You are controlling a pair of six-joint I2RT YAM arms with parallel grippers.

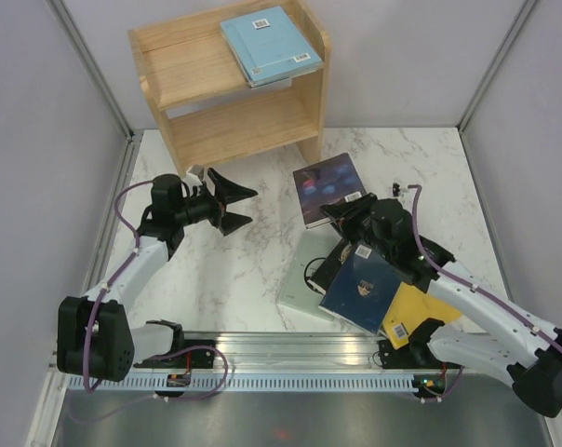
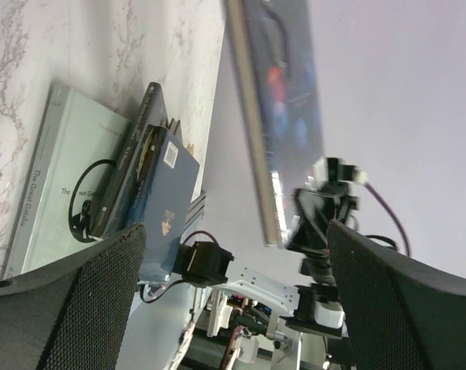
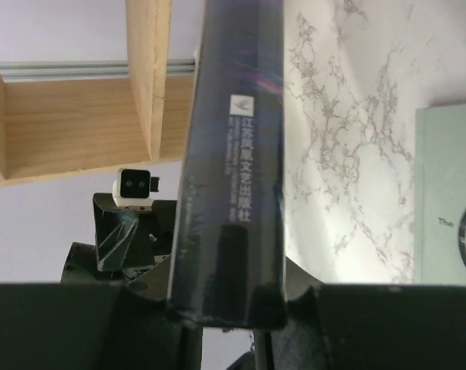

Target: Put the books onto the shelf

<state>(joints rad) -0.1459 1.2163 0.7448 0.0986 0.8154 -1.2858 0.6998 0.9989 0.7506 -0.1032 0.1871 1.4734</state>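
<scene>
I see left end effector (image 1: 236,205) released, jaws wide, nothing between them, near light wooden two-tier shelf (image 1: 183,56). My right end effector (image 1: 348,210) clenched on edge of dark purple paperback (image 1: 329,184). Teal paperback (image 1: 268,45) flat on shelf top. Navy paperback (image 1: 363,287), bright yellow paperback (image 1: 421,312), pale paperback (image 1: 298,293) piled on marble counter (image 1: 248,265) by right arm.
</scene>
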